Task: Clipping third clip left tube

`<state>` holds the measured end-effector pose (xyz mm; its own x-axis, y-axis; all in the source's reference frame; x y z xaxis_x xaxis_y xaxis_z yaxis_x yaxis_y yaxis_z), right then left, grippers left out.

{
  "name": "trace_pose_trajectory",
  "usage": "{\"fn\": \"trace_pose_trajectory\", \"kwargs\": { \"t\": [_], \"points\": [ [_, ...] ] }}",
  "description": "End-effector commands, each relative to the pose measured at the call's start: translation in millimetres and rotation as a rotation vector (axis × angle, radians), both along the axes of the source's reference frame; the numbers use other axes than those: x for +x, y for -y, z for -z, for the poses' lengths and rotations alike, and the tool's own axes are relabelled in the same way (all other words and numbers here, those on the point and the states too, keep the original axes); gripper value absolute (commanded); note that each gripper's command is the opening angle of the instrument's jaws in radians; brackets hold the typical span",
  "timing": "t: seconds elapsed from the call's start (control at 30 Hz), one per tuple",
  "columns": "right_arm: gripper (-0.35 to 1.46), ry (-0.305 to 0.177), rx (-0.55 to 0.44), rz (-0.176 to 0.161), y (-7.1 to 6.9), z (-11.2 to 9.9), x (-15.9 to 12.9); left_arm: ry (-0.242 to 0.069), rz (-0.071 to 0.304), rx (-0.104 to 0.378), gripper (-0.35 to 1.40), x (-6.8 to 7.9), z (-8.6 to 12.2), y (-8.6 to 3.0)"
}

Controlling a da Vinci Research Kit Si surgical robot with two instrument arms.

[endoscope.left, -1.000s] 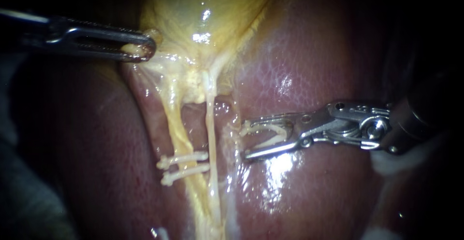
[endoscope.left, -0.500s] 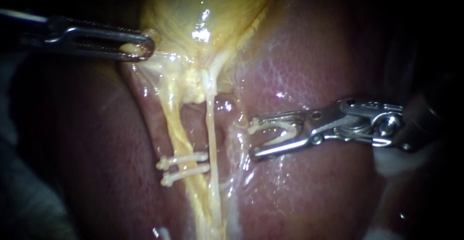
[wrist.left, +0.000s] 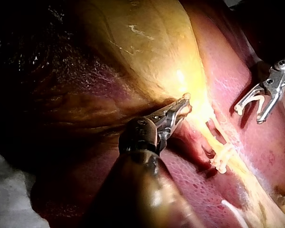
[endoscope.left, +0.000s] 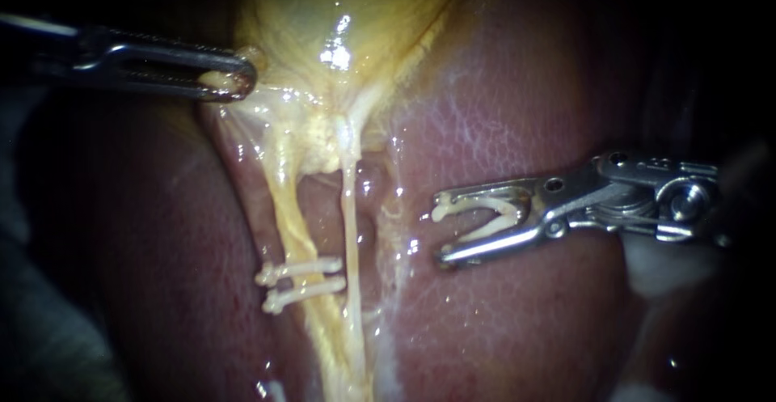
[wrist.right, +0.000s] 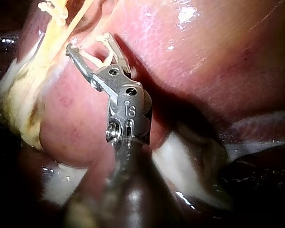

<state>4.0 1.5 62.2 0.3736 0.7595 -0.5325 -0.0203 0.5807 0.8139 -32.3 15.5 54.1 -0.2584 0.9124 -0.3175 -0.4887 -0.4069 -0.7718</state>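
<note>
The yellow left tube (endoscope.left: 287, 208) runs down from the gallbladder (endoscope.left: 339, 14), with a thinner pale right tube (endoscope.left: 350, 216) beside it. Two white clips (endoscope.left: 301, 281) lie across the left tube, one just below the other. My left instrument (endoscope.left: 234, 82) is shut on the gallbladder's lower edge. My right instrument (endoscope.left: 440, 230) stands to the right of both tubes, over the liver (endoscope.left: 501, 111). Its jaws stand wide apart and hold an open white clip (endoscope.left: 485, 208) between them. In the right wrist view that instrument (wrist.right: 88, 45) points toward the tubes without touching them.
Pale gauze (endoscope.left: 663, 268) lies under my right instrument's wrist, and the same gauze (wrist.right: 180, 161) shows beside its shaft. A loose white sliver (wrist.left: 235, 211) rests on the liver past the two clips. Dark surroundings frame the tissue on the left.
My right instrument has drawn back to the right, away from the tubes, with the open clip still in its jaws. My left instrument keeps its hold unchanged.
</note>
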Motion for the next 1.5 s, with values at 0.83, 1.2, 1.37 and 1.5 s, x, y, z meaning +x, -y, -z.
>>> {"fn": "trace_pose_trajectory", "kwargs": {
  "t": [0.83, 1.2, 1.37, 1.5],
  "points": [
    [0.5, -0.007, 0.012, 0.003, 1.1, 2.3, 8.2, 0.0, -0.001, 0.0, -0.35, 0.1, -0.1, -0.1],
    [0.5, 0.0, 0.01, -0.008, 0.4, 1.2, 10.2, 0.0, -0.001, 0.0, -0.35, 0.0, -0.2, -0.1],
    [0.5, 0.005, 0.011, -0.013, -0.1, 0.0, 10.6, 0.0, 0.0, 0.0, -0.35, 0.0, -0.2, -0.1],
    [0.5, 0.011, 0.021, -0.016, -0.2, -1.8, 10.8, 0.0, 0.0, 0.0, -0.35, 0.0, -0.2, -0.1]
  ]
}}
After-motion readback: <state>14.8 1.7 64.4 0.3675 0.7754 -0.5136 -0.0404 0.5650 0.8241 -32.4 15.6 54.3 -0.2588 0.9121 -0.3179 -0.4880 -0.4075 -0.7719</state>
